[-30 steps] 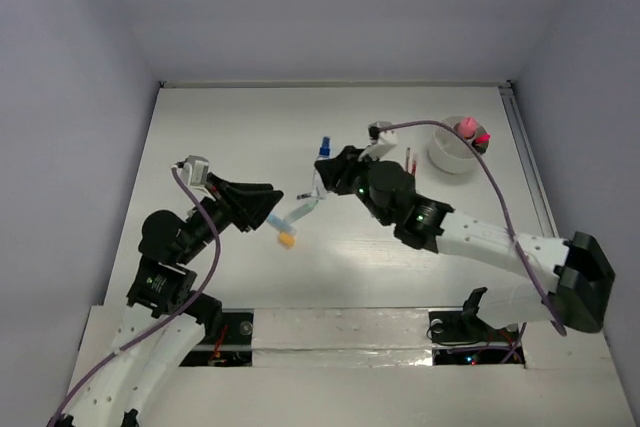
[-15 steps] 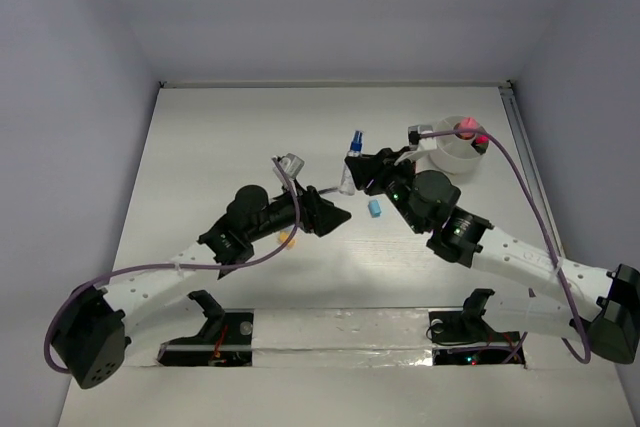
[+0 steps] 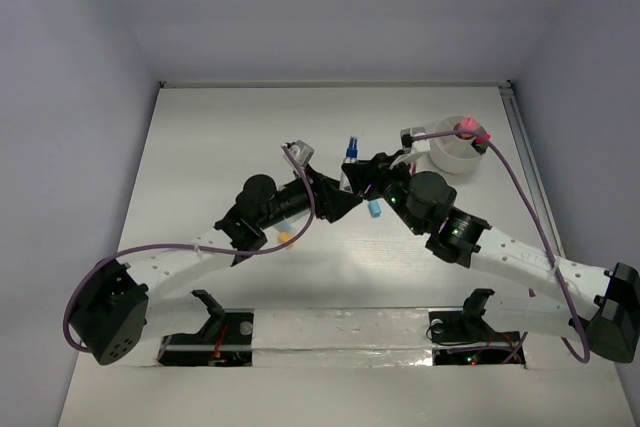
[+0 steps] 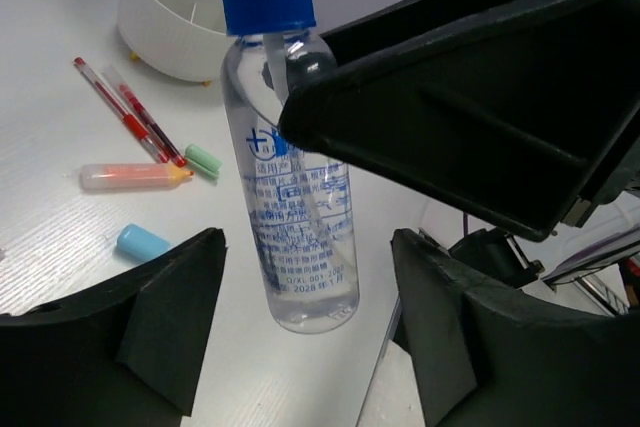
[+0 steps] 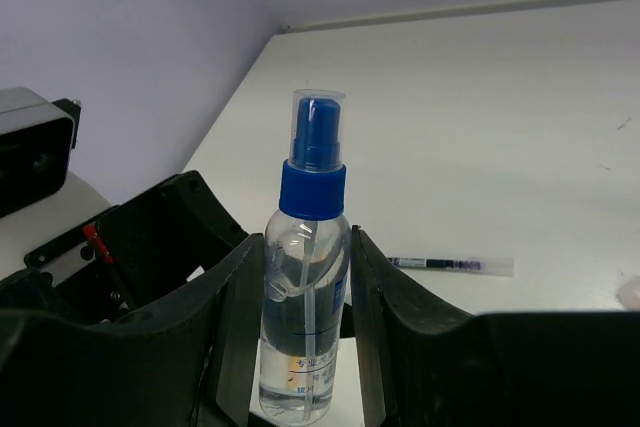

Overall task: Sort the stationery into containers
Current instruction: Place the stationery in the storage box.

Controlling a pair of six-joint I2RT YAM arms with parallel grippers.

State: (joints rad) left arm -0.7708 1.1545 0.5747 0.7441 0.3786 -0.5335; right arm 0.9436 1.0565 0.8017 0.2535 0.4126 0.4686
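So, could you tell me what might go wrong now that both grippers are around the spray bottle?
The right gripper clamps the spray bottle, apparently off the table, while the left gripper is open around its lower half, not touching. Releasing early could drop it near the red pens and orange marker. The two grippers also sit very close, so closing the left one could knock them together.

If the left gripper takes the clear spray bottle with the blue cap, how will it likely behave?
The spray bottle looks like smooth, hard, clear plastic: probably stiff, but somewhat slippery between the fingers of the right gripper. Tall, narrow and round, it would likely tip easily when set upright, then roll.
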